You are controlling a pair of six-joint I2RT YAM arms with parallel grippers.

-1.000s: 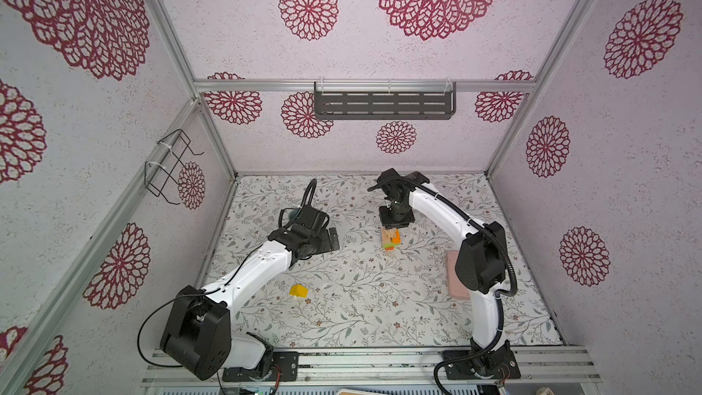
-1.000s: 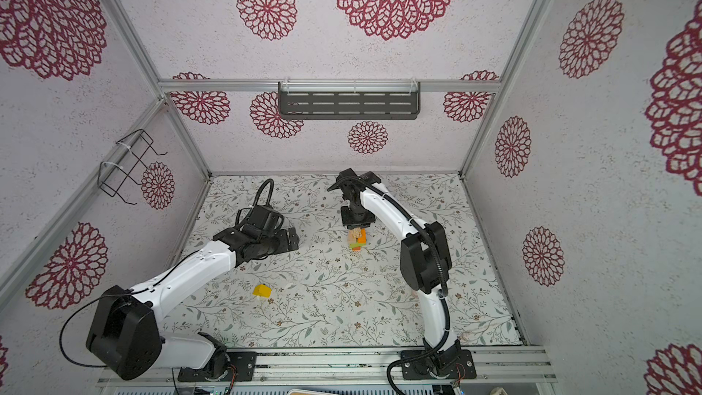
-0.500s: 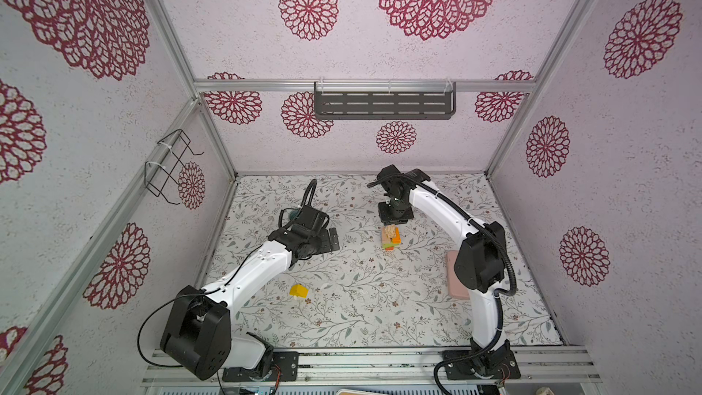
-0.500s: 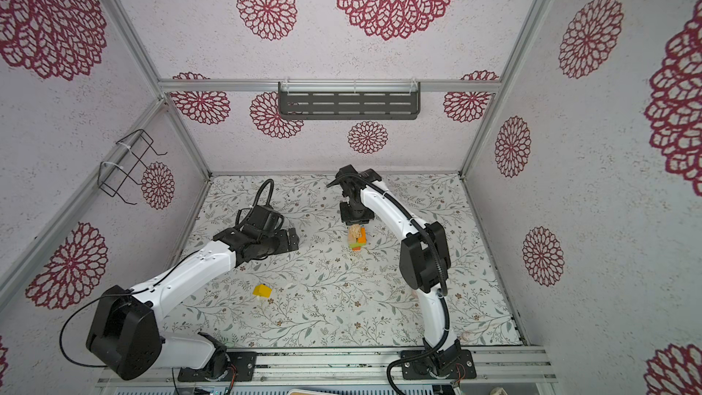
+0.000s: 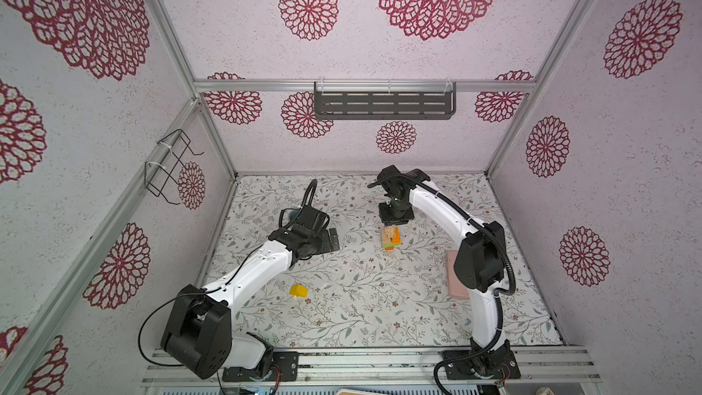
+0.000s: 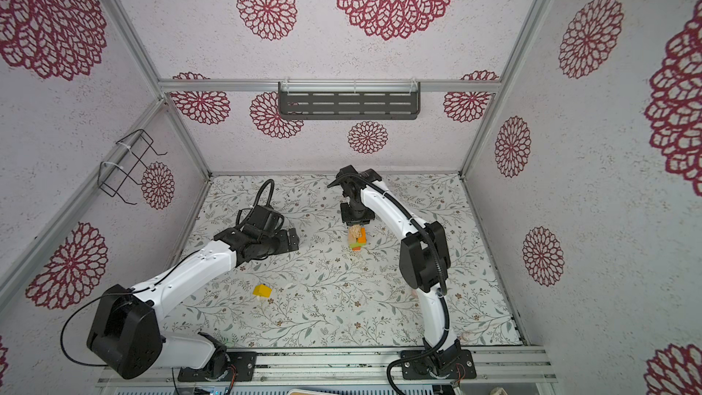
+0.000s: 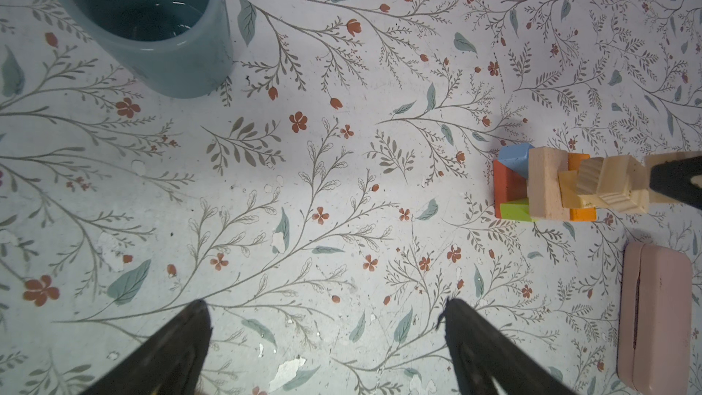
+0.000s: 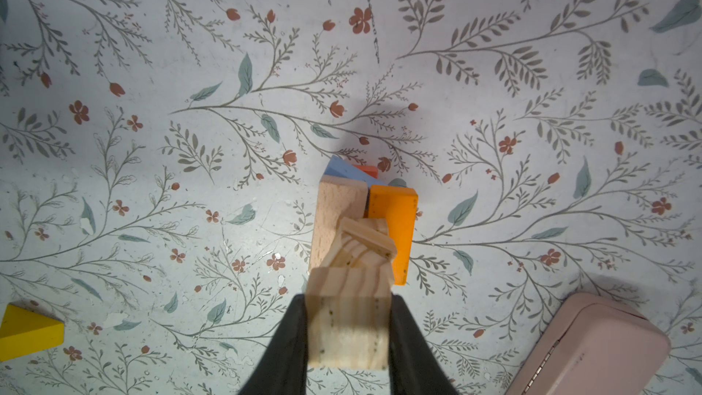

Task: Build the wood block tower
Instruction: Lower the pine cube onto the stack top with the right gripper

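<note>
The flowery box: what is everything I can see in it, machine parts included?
tower: one; red, light blue, green, orange and plain wood; mid-table, towards the back
plain wood block: one; pale; gripped just over the tower's top
yellow block: one; yellow; loose on the table, front left
mug: one; grey-blue; upright, back left
pink slab: one; pink; flat, to the right of the tower
shelf: one; dark grey; back wall
wire rack: one; black; left wall
table: one; floral print; floor of the box
left arm, right arm: two; white and black; rising from the front rail
left pincer: one; black; open, empty
right pincer: one; black; shut on the plain wood block
</note>
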